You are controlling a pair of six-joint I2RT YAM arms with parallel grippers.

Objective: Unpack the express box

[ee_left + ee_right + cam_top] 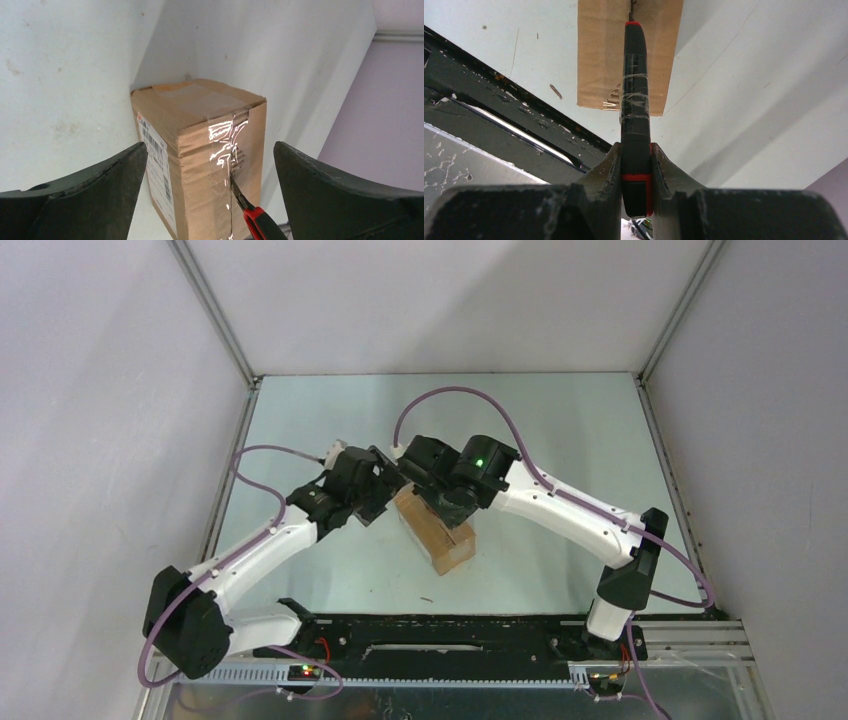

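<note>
Reading the express box (447, 542) first: it lay on the table (570, 430) at an angle, about mid-width and nearer the arm bases than the back, directly under both wrists. Flaps were shut, with the clear tape (227, 135) running over the top edge and down the end face, and the white label (155, 150) on the side next to it. The right gripper (636, 150) was clamped hard on the utility knife (635, 75), and the blade tip sat on the taped seam of the long top face. The left gripper (210, 147) was spread wide, its fingers to either side of the box in its own view; I saw no contact with the cardboard. My main worry was that nothing pinned the box. Drag from the blade could push or spin it instead of slitting the tape. Second risk: too much depth, so the blade could reach the contents, which I couldn't see. Third: the knife handle twisting between the pads under side load. The two wrists were nearly touching above the box, so any sideways correction risked an arm-to-arm knock. Free table lay beyond the box toward the back and out to the right. The black base rail (450, 625) closed the near side, so I judged cutting toward it the tighter direction.
</note>
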